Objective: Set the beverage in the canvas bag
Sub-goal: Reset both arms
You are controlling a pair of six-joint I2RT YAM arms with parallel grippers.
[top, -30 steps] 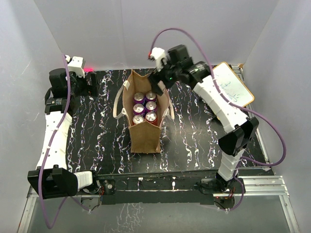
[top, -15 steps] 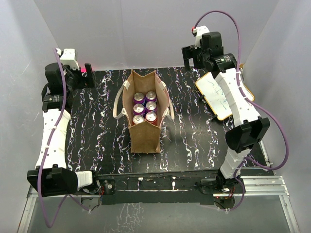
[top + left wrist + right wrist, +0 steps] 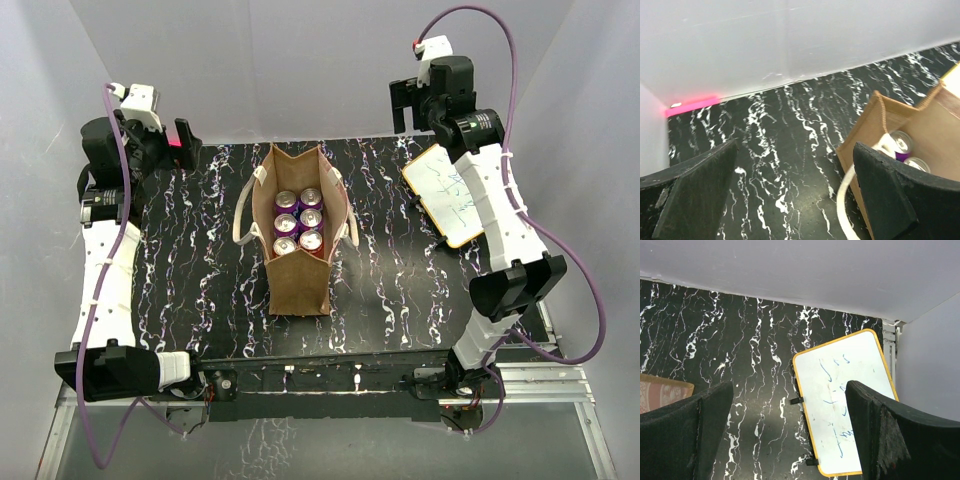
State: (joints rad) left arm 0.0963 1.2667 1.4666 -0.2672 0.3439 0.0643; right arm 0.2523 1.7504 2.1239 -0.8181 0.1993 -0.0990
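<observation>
The right gripper (image 3: 789,410), spread wide and empty, has swung back from the bag (image 3: 300,282) to the far corner above the whiteboard (image 3: 452,196); the left gripper (image 3: 795,172) also gapes empty. Six cans (image 3: 298,222) stand inside the bag, so the placing looks done.

Overhead, wrist cams prob. high, share table (image 3: 400,290)
</observation>
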